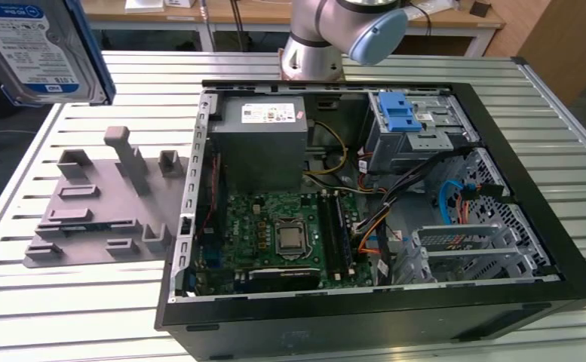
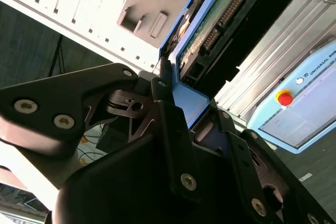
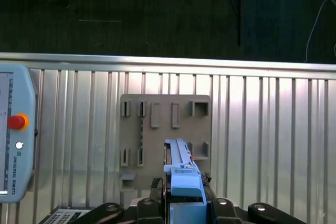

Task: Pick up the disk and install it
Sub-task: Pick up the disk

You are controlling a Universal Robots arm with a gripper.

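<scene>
Slatted metal table (image 1: 72, 317) carries an open computer case (image 1: 373, 313) and a grey holder plate (image 1: 102, 219). Above the plate, at the exterior view's left, the gripper (image 3: 186, 208) is clamped on the blue frame at one end of the disk (image 1: 36, 49). The disk's long axis runs away from the gripper, down toward the table, with the label facing the exterior camera. I think such an end grip may let it swing or slip, and it could strike the case wall or the cables (image 1: 454, 197).

High exterior; wrist views beside disk (image 2: 210, 30)
</scene>
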